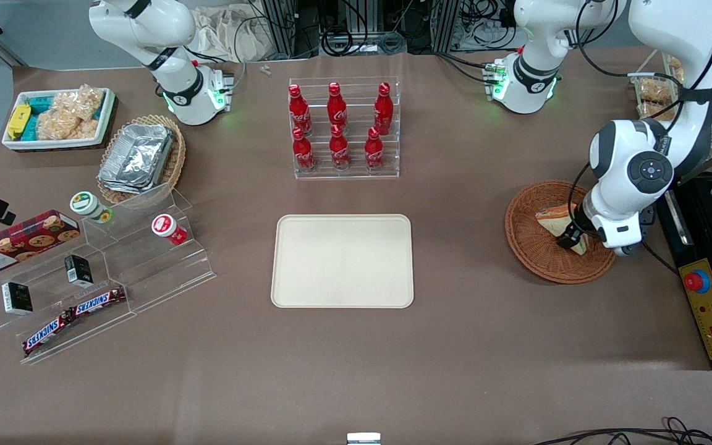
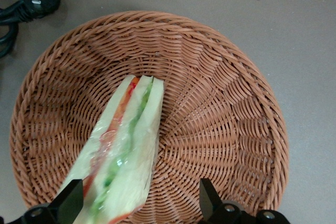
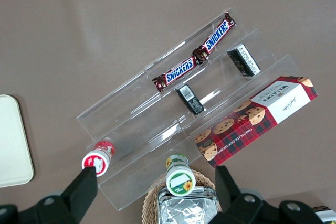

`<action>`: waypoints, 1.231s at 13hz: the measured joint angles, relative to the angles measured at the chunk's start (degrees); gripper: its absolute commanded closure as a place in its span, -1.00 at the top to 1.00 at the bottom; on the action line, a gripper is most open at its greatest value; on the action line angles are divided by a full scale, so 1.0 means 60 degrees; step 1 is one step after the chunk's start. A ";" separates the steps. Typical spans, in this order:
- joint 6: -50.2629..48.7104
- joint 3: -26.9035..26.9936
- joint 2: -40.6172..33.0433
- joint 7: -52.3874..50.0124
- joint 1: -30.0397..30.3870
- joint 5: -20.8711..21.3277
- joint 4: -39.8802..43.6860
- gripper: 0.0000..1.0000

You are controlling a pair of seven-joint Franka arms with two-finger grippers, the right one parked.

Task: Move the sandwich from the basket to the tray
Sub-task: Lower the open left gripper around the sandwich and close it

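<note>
Wicker basket point(image 2: 220, 103), reddish-brown: held the sandwich point(image 2: 123, 150), not yet lifted. Gripper point(image 2: 140, 200) hung low over the basket, jaws spread wide astride the wedge, gripping nothing. Tray point(image 1: 342, 260), beside the basket, received nothing. Grasp, carry and placement outstanding.

Rough woven wicker basket point(image 2: 226, 108), glossy crinkly clear wrap on the sandwich point(image 2: 123, 150). Smooth matt tray point(image 1: 342, 260), matt brown bench point(image 1: 455, 346). End effector point(image 2: 140, 202) over the basket, matt black plastic fingers point(image 2: 69, 200).

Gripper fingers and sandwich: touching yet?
Cannot tell. In the left wrist view the open gripper straddles the sandwich in the basket; one finger sits at the wrap's edge, contact unclear.
</note>
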 measured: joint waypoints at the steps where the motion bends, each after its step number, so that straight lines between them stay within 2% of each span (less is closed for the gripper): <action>1: 0.0046 0.0012 0.0063 -0.0011 0.0000 0.0000 -0.0002 1.00; 4: -0.0049 0.0004 0.0051 -0.0318 -0.0022 0.0004 0.0134 1.00; 9: -0.2169 -0.0178 -0.0081 -0.0486 -0.0112 0.0029 0.1421 1.00; 16: -0.1051 -0.0090 0.0126 -0.0550 0.0242 0.0034 0.0420 1.00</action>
